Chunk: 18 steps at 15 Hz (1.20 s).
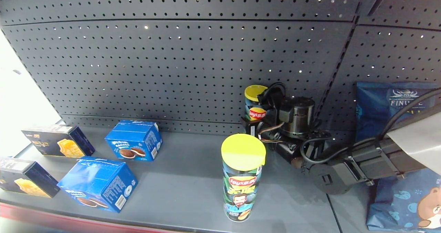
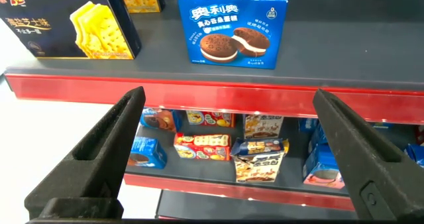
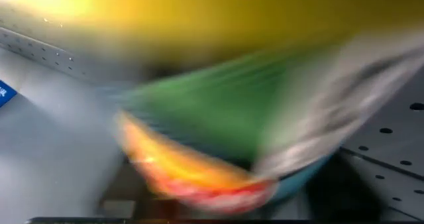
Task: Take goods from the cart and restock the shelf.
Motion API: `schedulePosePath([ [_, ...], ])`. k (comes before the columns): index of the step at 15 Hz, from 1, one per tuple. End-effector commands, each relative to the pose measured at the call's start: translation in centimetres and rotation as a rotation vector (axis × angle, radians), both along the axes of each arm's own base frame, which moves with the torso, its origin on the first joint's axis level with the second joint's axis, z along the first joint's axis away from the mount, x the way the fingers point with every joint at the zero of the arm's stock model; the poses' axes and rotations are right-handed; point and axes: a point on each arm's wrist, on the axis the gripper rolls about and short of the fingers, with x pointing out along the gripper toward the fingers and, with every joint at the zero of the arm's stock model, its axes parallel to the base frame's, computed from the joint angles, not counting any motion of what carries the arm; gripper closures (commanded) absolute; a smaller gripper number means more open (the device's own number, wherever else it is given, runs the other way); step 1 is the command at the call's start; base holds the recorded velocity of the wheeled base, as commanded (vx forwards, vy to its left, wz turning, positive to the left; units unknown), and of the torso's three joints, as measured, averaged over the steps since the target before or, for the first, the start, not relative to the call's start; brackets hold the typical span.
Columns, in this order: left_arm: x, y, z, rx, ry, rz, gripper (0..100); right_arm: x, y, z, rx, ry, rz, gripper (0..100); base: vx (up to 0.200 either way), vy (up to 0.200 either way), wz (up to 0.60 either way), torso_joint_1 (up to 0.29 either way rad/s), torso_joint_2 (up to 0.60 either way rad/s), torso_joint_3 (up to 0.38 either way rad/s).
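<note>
L gripper (image 2: pixel 228 95) wide open, empty, in front of the shelf (image 1: pixel 186 188) edge. Front chips can (image 1: pixel 243 181) stands upright nr the front lip, looks placed. Behind it, rear chips can (image 1: pixel 254 103) at the back by the pegboard (image 1: pixel 172 71), R gripper (image 1: pixel 264 100) right at it; can't tell if clamped or let go. So 2 cans up, 2nd prob. mid-placement. Room for more.

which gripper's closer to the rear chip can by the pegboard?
Right. The right gripper is right at the rear chip can by the pegboard. The left gripper is open, out front of the shelf's red edge, facing a blue cookie box.
</note>
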Motion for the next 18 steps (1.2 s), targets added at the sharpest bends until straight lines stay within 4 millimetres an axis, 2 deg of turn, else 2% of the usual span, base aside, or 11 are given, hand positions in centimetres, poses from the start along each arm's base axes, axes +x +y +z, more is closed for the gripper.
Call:
schedulePosePath([
  [1, 0.0, 0.0, 0.0, 0.0, 0.002, 0.001, 0, -0.3, 0.0, 0.0, 0.003, 0.0, 0.006, 0, 0.0, 0.0, 0.0, 0.0, 0.0, 0.0],
  [5, 0.0, 0.0, 0.0, 0.0, 0.002, 0.001, 0, -1.6, -1.0, 0.0, -0.01, 0.015, 0.006, 0, 0.0, 0.0, 0.0, 0.0, 0.0, 0.0],
  [11, 0.0, 0.0, 0.0, 0.0, 0.002, 0.001, 0, -7.2, -5.6, -0.3, -0.054, 0.051, 0.01, 0, 0.0, 0.0, 0.0, 0.0, 0.0, 0.0],
  [15, 0.0, 0.0, 0.0, 0.0, 0.002, 0.001, 0, -11.0, -9.0, 1.5, -0.036, 0.018, 0.006, 0, 0.0, 0.0, 0.0, 0.0, 0.0, 0.0],
  [18, 0.0, 0.0, 0.0, 0.0, 0.002, 0.001, 0, -14.7, -13.3, 4.7, -0.032, -0.077, -0.04, 0, 0.0, 0.0, 0.0, 0.0, 0.0, 0.0],
])
